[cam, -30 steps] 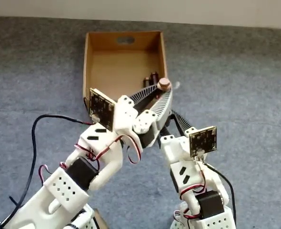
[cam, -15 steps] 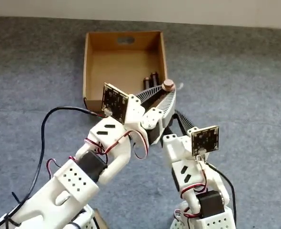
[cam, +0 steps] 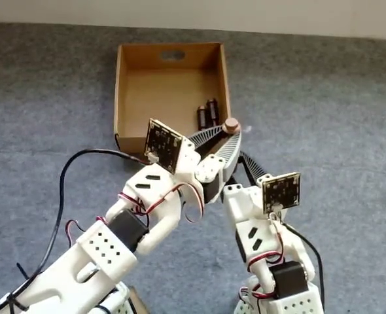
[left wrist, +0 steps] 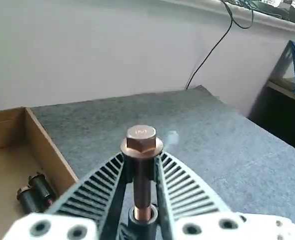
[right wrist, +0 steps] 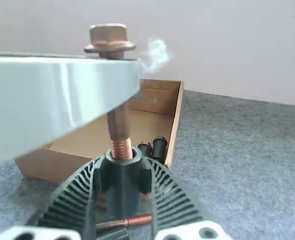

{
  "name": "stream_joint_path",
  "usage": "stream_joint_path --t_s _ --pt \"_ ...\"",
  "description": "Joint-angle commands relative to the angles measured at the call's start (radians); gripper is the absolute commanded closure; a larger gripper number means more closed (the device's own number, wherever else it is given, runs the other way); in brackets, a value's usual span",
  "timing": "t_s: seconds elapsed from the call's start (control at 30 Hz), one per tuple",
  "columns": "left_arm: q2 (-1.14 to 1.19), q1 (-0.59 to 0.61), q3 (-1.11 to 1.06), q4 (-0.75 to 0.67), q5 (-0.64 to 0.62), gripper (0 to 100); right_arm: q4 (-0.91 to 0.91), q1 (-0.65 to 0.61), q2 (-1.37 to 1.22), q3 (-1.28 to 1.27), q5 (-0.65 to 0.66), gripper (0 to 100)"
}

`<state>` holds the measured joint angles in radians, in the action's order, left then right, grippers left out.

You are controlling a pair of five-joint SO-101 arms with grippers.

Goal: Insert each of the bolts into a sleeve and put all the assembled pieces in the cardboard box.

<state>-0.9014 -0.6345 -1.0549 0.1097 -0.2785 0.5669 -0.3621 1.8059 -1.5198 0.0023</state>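
My left gripper [cam: 227, 131] is shut on a copper bolt [left wrist: 141, 145], held upright by its shank just outside the near right corner of the cardboard box [cam: 129, 85]. The bolt's threaded end [right wrist: 121, 148] sits in the mouth of a black sleeve [right wrist: 120, 177]. My right gripper [right wrist: 120, 170] is shut on that sleeve from below. Two assembled pieces [cam: 208, 112] lie in the box by its right wall. A loose bolt [right wrist: 132, 221] lies on the carpet beneath the sleeve.
Grey carpet [cam: 324, 104] lies all around. The box stands at the far middle with its right wall [cam: 224, 78] close to both grippers. A black cable [cam: 69, 176] loops at the left arm's side. Open floor stretches to the right.
The left arm has come down a little, lowering the bolt into the mouth of the sleeve. The right arm has hardly moved.
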Motion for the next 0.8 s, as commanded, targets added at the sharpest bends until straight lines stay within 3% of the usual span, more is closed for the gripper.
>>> stream_joint_path --t_s 0.0,0.37,0.77 --pt "-0.008 0.001 0.018 0.051 0.008 99 0.002 0.019 0.005 0.005 -0.009 99.2" --pt "0.001 -0.002 0.090 0.196 0.008 99 0.002 0.019 0.005 0.012 -0.009 99.2" --pt "0.094 -0.004 0.185 0.206 0.008 99 0.002 0.021 0.005 0.013 -0.009 99.2"
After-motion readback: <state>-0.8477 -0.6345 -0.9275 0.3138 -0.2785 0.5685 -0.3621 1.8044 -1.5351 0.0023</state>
